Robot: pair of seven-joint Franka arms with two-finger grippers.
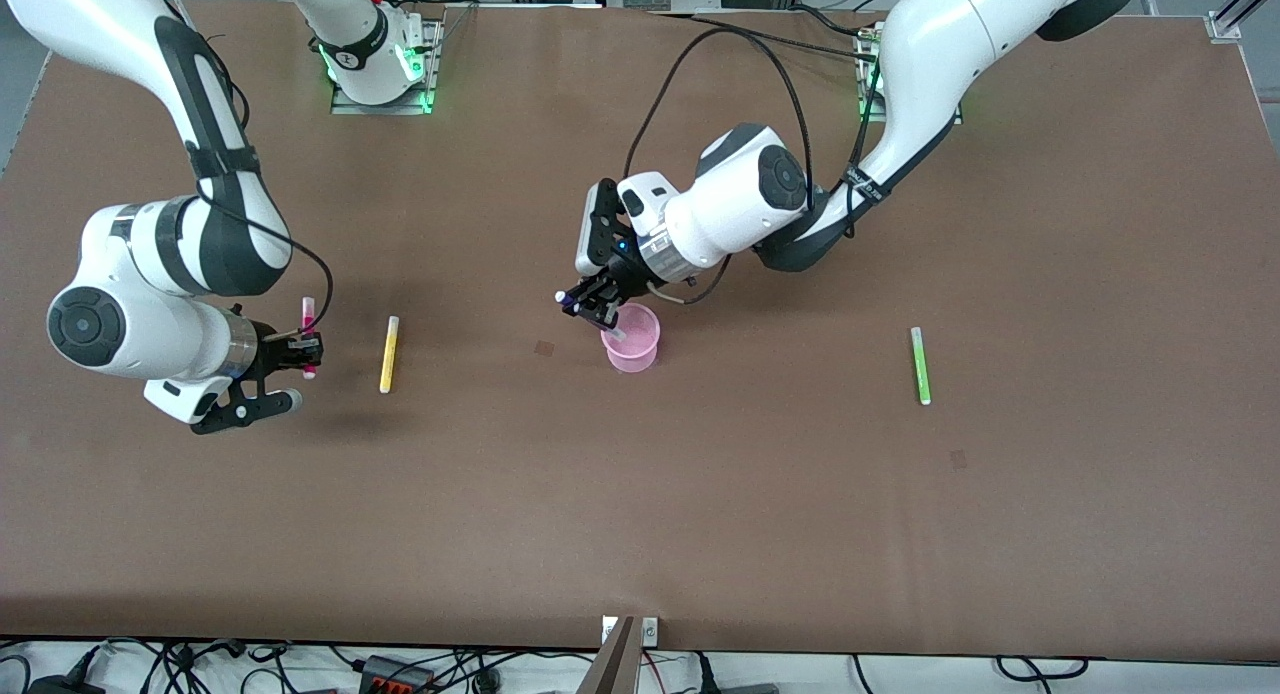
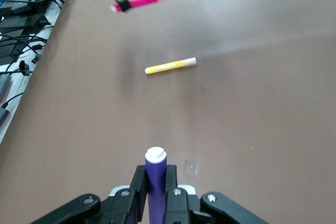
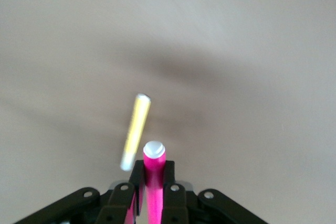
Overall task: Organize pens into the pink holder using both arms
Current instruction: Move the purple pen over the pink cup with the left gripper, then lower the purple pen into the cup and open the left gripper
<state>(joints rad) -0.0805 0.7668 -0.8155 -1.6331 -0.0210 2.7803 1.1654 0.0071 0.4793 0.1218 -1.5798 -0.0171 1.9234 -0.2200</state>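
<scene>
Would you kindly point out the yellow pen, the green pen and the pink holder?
yellow pen (image 1: 388,355), front view, mid-barrel.
green pen (image 1: 920,366), front view, mid-barrel.
pink holder (image 1: 636,356), front view, outer wall.

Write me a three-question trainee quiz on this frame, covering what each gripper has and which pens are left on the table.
1. True or false: the right gripper is shut on the magenta pen.
2. Which pen does the left gripper hold over the pink holder? A) yellow B) purple C) light green
3. Fill in: the pen lying on the table toward the left arm's end is the ____ pen.

Key:
1. True; its fingers clamp the magenta pen, beside the yellow pen on the table.
2. B; the purple pen sits between its fingers.
3. Light green; the light green pen lies alone there.
</scene>
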